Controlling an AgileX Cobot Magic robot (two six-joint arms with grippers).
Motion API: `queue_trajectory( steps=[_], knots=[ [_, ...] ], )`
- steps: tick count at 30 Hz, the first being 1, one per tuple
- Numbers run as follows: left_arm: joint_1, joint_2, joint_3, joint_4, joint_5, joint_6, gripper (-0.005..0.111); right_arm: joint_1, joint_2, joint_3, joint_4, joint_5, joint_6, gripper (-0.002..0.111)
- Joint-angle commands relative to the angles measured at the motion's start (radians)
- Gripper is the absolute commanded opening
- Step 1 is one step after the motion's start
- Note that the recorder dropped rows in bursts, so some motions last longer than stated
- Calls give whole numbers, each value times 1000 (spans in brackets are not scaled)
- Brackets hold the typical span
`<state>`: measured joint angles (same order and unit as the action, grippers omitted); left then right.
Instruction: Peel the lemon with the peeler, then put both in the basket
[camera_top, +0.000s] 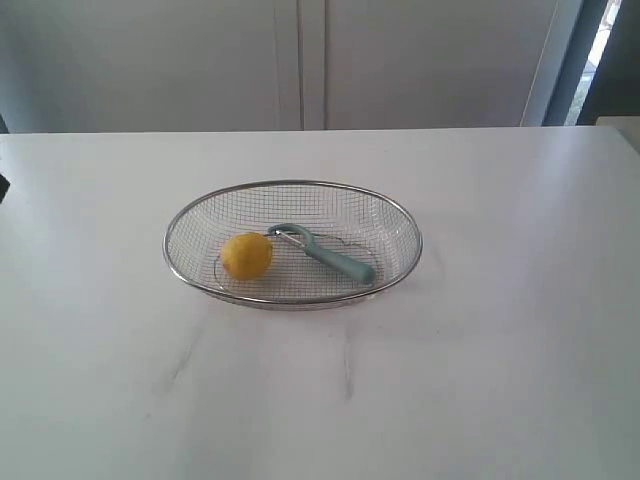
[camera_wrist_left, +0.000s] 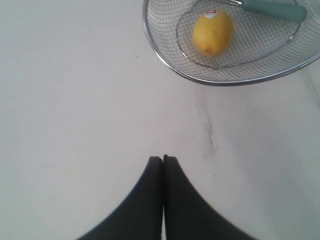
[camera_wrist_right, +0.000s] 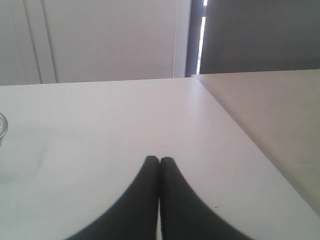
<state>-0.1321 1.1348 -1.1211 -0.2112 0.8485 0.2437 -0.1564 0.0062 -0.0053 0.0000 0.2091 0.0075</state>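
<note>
The wire-mesh basket (camera_top: 400, 222) sits mid-table and holds both other things. The yellow lemon (camera_top: 246, 255) lies in its left half, and the teal-handled peeler (camera_top: 335, 258) lies to the lemon's right, its metal head next to the fruit. In the left wrist view the lemon (camera_wrist_left: 213, 32), the peeler handle (camera_wrist_left: 274, 9) and the basket rim (camera_wrist_left: 172, 71) appear well beyond my left gripper (camera_wrist_left: 163, 158), which is shut on nothing over bare table. My right gripper (camera_wrist_right: 159, 160) is shut and empty too; only a sliver of basket rim (camera_wrist_right: 2, 125) shows there. Only a dark tip of my left gripper appears at the left edge of the exterior view.
The white table (camera_top: 500, 380) spreads around the basket, with faint scuff marks (camera_top: 348, 375) in front of it. White cabinet doors (camera_top: 300, 60) stand behind. In the right wrist view the table's edge (camera_wrist_right: 235, 125) runs beside a beige surface (camera_wrist_right: 280, 115).
</note>
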Motion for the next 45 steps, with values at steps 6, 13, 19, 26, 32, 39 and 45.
queue_trajectory(
  steps=[6,13,19,26,32,39,45],
  knots=[
    [90,-154,142,-17,-109,-3,0,-4,-6,5,0,-6,-7,0],
    [126,-295,303,-14,-236,-3,0,-4,-6,5,0,-6,6,0],
    [132,-428,441,-9,-257,1,0,-4,-6,5,0,-6,8,0],
    [132,-571,604,-7,-319,45,0,-4,-6,5,0,-6,8,0],
    [132,-696,746,-7,-438,45,0,-4,-6,5,0,-6,8,0],
    [132,-847,866,-7,-435,45,0,-4,-6,5,0,-6,8,0],
    [175,-987,936,-4,-435,45,0,-4,-6,5,0,-6,8,0]
  ],
)
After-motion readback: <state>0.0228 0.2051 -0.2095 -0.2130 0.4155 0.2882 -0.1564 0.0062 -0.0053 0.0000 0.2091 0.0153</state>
